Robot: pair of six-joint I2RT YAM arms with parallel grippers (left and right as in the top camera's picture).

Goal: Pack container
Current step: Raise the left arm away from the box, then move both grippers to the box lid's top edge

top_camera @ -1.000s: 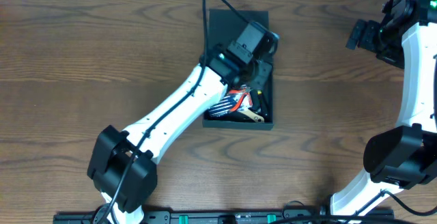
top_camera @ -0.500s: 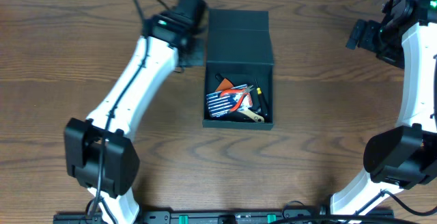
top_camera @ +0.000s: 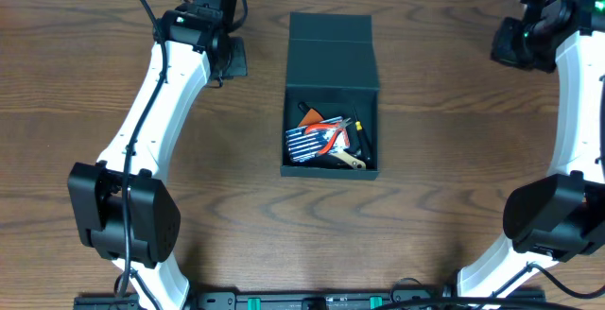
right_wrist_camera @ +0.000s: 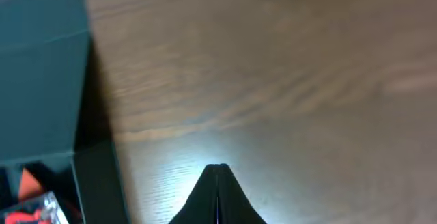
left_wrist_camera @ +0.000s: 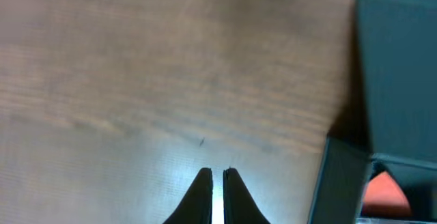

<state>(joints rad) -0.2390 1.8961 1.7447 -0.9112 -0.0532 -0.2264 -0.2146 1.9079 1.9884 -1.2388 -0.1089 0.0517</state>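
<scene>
The container [top_camera: 331,172], a dark teal-black box, lies at the table's middle with its flap lid [top_camera: 331,53] folded back. Inside it lie red-handled pliers [top_camera: 332,134], a striped pack [top_camera: 303,146] and a black tool [top_camera: 362,137]. My left gripper [top_camera: 233,59] hovers over bare wood left of the lid, shut and empty. In the left wrist view its tips [left_wrist_camera: 217,173] nearly meet, with the container [left_wrist_camera: 403,67] at the right. My right gripper [top_camera: 503,45] is at the far right back, shut on nothing. Its tips [right_wrist_camera: 217,167] are pressed together, and the container [right_wrist_camera: 41,74] lies to the left.
The dark wooden table [top_camera: 454,159] surrounds the box on all sides. Both arm bases stand along the near edge, the left one [top_camera: 128,220] and the right one [top_camera: 553,215]. An orange item [left_wrist_camera: 386,190] shows inside the box.
My left arm lifted out of the container and swung left to the back of the table, its gripper closing. The right gripper closed and barely moved.
</scene>
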